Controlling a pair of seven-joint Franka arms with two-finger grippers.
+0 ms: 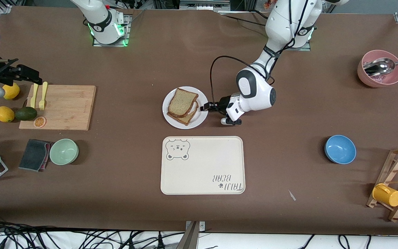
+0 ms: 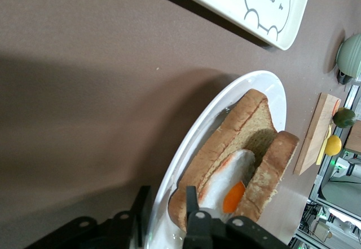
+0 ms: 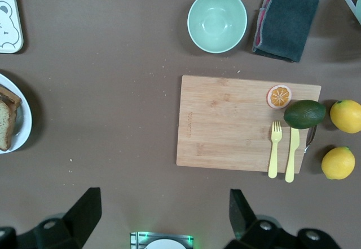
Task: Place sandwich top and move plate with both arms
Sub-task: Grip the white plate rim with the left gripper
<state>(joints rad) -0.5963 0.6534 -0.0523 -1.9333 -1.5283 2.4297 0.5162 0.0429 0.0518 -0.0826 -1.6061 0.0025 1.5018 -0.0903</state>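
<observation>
The white plate (image 1: 200, 117) sits mid-table, farther from the front camera than the cream bear tray (image 1: 202, 165). On it lies a sandwich: the brown sandwich top (image 1: 182, 102) rests, slightly offset, over a lower slice. The left wrist view shows the sandwich top (image 2: 275, 167) above a fried egg (image 2: 234, 195). My left gripper (image 1: 204, 106) is low at the plate's edge on the left arm's side. Its jaws straddle the plate rim (image 2: 225, 99), one finger (image 2: 141, 204) outside and one over the plate, with a gap still showing. My right gripper (image 3: 163, 204) hangs wide open and empty, high near the cutting board.
A wooden cutting board (image 1: 60, 107) with a yellow fork and knife, lemons, an avocado, a green bowl (image 1: 64, 151) and a dark cloth lie toward the right arm's end. A blue bowl (image 1: 340, 149), a pink bowl with a spoon and a mug rack lie toward the left arm's end.
</observation>
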